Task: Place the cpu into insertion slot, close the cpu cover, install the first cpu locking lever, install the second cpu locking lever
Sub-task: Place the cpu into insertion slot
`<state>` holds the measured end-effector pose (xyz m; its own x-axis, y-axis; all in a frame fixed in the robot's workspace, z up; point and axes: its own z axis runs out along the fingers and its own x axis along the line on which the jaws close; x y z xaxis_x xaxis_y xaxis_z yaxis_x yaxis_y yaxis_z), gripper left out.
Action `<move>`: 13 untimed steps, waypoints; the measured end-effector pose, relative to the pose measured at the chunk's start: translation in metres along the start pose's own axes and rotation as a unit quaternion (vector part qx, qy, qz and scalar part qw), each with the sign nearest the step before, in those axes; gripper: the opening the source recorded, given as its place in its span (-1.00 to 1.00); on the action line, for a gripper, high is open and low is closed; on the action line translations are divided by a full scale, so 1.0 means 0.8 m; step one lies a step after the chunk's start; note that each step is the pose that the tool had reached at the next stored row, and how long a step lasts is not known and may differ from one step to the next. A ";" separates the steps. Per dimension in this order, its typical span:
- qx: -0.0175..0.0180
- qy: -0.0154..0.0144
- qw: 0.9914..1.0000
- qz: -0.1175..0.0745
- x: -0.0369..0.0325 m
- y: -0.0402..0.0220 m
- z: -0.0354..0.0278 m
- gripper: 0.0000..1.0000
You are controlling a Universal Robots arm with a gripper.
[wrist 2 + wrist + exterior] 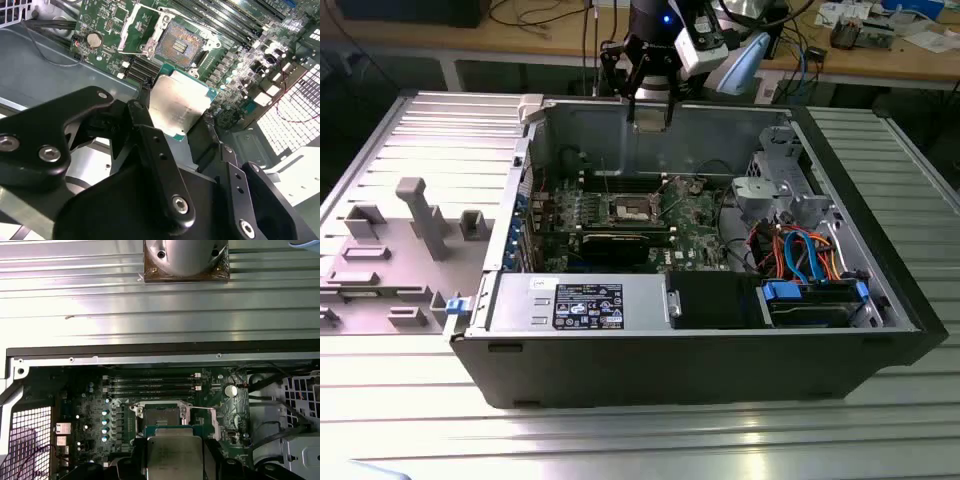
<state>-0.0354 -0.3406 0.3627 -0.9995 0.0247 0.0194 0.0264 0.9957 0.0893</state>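
While the desktop computer case [740,345] lies open on its side on a ribbed metal table [620,440], the gripper [175,119] is seen held above it, and its black fingers [150,140] are clamped on two opposite edges of the cpu [177,102]. The cpu is carried flat in the air with its dull silver top turned toward the wrist cameras, and it is not touching anything below. In the exterior view it hangs over the far wall of the case. The green motherboard [235,65] is fixed to the floor of the case, and the insertion slot [177,45] is found near the middle of the board, uncovered, its dark centre ringed by silvery metal. In both wrist views the cpu is seen just beside the slot and not over it. The cpu cover [127,30] is swung open and lies back along one side of the slot. Four long memory slots [150,382] run beside the slot, toward the far wall. A round coin battery [94,40] is set near one edge of the board. A power supply box [580,305] is mounted along the near wall of the case, and orange and blue cables [800,255] are bundled toward the corner at the exterior view's right.
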 end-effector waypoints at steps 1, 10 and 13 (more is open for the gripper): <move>0.000 0.000 1.000 0.000 0.0000 0.0000 0.0000 0.08; 0.000 0.000 1.000 0.000 0.0000 0.0000 0.0000 0.08; 0.000 0.000 1.000 0.000 0.0000 0.0000 0.0000 0.08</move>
<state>-0.0354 -0.3406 0.3627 -0.9995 0.0248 0.0193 0.0264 0.9957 0.0893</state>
